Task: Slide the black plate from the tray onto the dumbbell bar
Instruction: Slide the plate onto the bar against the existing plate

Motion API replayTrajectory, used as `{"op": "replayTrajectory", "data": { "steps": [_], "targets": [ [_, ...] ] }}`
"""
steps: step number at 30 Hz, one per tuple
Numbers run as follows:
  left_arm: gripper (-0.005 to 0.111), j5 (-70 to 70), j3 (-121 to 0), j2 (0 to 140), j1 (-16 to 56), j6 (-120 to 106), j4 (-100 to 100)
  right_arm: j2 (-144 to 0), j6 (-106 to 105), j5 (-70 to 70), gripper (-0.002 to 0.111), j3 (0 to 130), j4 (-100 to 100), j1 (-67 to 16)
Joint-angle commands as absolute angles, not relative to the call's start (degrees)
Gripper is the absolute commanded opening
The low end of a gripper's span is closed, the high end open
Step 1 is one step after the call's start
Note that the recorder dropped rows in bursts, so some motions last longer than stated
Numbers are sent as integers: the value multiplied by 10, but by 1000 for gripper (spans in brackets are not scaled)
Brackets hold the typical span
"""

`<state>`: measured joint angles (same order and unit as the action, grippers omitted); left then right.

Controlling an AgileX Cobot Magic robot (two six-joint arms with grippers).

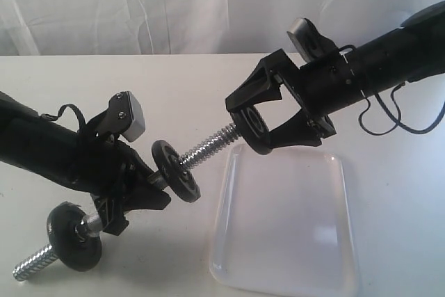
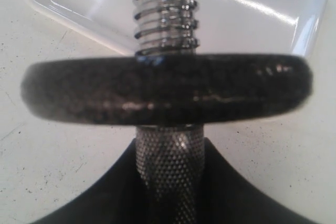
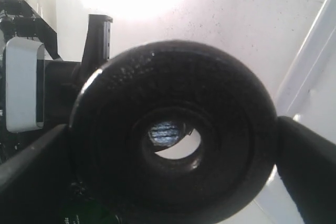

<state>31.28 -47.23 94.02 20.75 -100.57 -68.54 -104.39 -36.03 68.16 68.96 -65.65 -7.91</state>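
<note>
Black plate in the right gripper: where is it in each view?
Exterior: black plate mid-frame, in the right gripper, at the dumbbell bar tip.
Left wrist: not in it; the black disc there is another, already on the bar.
Right wrist: fills the centre.
Shared landmark: the bar's threaded end; in the right wrist view, through the plate's hole.

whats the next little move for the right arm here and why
Probably a slight shift of the right gripper to centre the hole of the black plate on the dumbbell bar before pushing. Seen through the hole, the threaded tip sits off-centre, and the plate looks not yet on the threads.
</note>
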Motion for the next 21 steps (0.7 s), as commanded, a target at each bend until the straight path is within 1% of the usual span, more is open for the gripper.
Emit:
{"op": "replayTrajectory", "data": {
  "steps": [1,9,21],
  "targets": [
    [0,358,-486,913,208,-1023,-745,-1035,-373,700,0,692,-699,-79],
    [0,358,-486,913,208,-1023,-745,-1035,-382,700,0,692,-700,-107],
    [0,375,-486,913,208,-1030,-754,-1035,-405,700,0,692,-720,-108]
  ]
}}
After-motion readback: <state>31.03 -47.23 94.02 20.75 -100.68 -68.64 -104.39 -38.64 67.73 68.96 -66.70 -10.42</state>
